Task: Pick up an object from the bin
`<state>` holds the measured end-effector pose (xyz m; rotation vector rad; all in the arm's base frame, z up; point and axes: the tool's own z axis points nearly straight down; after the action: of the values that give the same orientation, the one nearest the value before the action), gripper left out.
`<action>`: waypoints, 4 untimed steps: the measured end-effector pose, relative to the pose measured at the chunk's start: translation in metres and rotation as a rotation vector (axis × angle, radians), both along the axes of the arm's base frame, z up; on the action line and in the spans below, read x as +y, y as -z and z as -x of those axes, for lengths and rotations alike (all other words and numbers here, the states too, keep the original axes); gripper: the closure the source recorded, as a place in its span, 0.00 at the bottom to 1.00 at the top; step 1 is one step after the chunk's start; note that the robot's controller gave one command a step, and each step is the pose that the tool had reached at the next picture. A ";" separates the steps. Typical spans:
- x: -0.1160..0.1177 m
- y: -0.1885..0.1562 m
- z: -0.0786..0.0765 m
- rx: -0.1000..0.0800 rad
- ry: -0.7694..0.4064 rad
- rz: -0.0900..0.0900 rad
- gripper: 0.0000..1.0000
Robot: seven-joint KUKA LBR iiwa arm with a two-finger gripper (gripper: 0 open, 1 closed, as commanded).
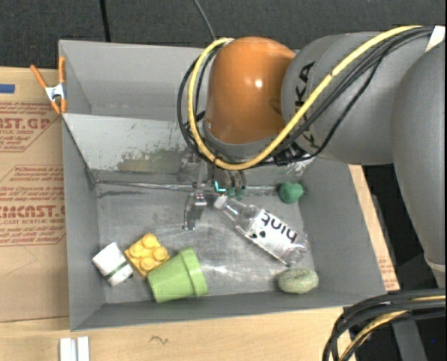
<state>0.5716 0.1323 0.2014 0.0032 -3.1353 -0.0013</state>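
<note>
Camera view: fingers [192, 215] seen narrow, empty, just left of bottle [268, 235] neck; bottle could be nudged aside if lowered off-centre.

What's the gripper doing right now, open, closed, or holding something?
Gripper: whether it is open or closed cannot be told; it is down beside the neck of the clear plastic bottle.

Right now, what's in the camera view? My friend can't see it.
The arm's end effector hangs low in a grey bin, beside the neck of a clear bottle lying on its side. At the lower left lie a green cup, a yellow brick and a white block.
</note>
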 end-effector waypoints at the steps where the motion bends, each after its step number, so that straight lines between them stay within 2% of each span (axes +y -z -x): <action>1: -0.001 -0.005 -0.002 -0.008 0.001 -0.001 0.00; 2: 0.016 0.054 0.022 -0.011 -0.076 0.000 0.00; 3: 0.056 0.051 0.067 -0.014 -0.194 -0.002 0.00; 4: 0.051 0.045 0.049 -0.007 -0.167 -0.001 0.00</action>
<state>0.5227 0.1837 0.1565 0.2657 -3.1313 -0.0025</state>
